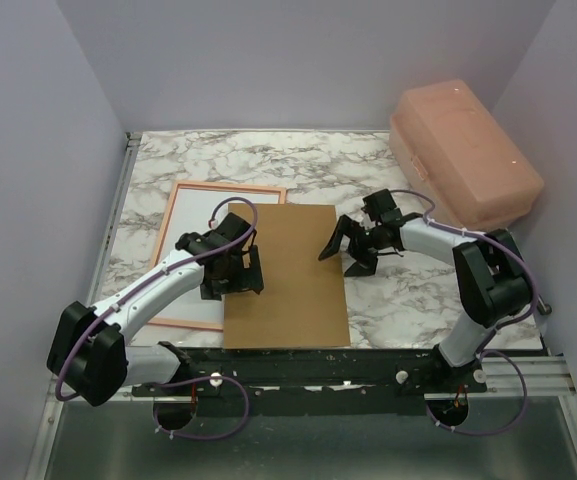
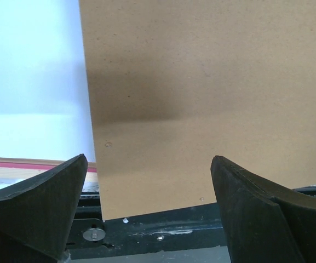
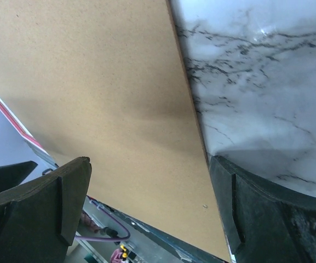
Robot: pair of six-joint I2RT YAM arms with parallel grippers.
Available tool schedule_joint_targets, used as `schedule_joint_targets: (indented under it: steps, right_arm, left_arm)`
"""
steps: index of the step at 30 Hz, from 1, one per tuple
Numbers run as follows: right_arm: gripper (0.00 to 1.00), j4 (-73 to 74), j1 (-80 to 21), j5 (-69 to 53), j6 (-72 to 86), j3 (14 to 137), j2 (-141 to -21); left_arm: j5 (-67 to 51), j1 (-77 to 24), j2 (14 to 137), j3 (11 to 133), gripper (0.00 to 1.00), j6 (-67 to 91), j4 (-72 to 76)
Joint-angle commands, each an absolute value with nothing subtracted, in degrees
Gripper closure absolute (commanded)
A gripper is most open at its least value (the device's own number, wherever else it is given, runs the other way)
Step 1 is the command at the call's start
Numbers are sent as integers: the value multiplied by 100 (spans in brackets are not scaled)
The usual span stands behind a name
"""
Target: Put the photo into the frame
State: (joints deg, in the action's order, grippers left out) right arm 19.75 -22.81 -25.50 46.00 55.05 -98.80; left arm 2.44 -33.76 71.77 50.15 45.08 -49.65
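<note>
Warily: my left tool (image 1: 234, 283) and right tool (image 1: 343, 258) gape wide, empty, over the flat brown backing board (image 1: 293, 295); sliding it could drag the thin orange-tan frame (image 1: 230, 186) at nine o'clock.

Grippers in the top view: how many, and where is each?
2. The left gripper is open over the backing board's left edge, beside the frame; the right gripper is open over its right edge.

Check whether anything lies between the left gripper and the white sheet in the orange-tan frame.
Partly. The flat brown backing board overlaps the right edge of the thin orange-tan frame and its white paper sheet. The open left gripper hovers over that board's left edge; the rest of the sheet lies uncovered.
</note>
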Motion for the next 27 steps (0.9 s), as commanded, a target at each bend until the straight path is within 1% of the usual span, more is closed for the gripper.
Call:
schedule_joint_targets:
  steps: [1,2,7,10,11,21,27]
  right_arm:
    - [0,2395,-2074,-2121,4211,4992,-9737]
    - [0,2341,-2032,-2193,4173,4908,-9667]
    - [0,1998,-2004,-2705,4005,4657,-9636]
    - [1,1797,-2002,-2870,4037,4526,-9663]
    - [1,1752,-2004,-2889,4042,4502,-9672]
    - [1,1362,-1997,-3227,3865,4320,-9923]
    - [3,863,-2004,-3866,4008,4145,-9818]
  left_arm:
    - [566,-3353,7135,5105,4,4538,-5105]
    - [451,-3353,7113,5072,5,4478,-5002]
    - [-142,-3352,7175,4921,20,4399,-4479]
    - [-220,-3349,7293,4768,29,4417,-4272]
    - [-205,-3348,7346,4729,31,4433,-4234]
    - [-48,-3334,8040,4396,31,4455,-4081]
    - [-61,-3333,8081,4307,31,4469,-4008]
